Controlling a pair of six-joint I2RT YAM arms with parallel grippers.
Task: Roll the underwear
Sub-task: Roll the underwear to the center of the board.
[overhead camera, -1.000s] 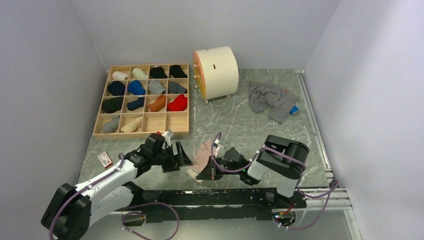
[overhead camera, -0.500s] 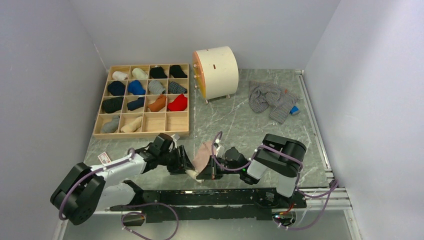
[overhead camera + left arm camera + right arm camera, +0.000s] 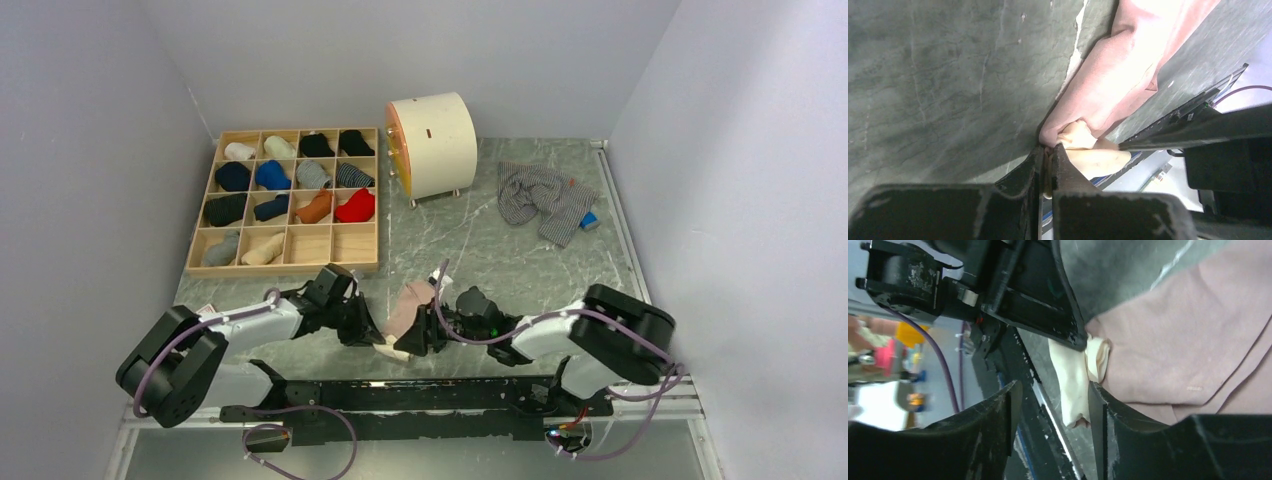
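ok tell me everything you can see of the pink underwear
The pink underwear is soft, plain pale pink-beige cloth, with a cream layer showing at its near end. It sits bunched, folded and creased on the grey marbled table, near the front edge between the two arms. The left pincer is shut on the cream end. The right pincer stands open around that same end, not clamping it.

Parted end effector, underwear perhaps between
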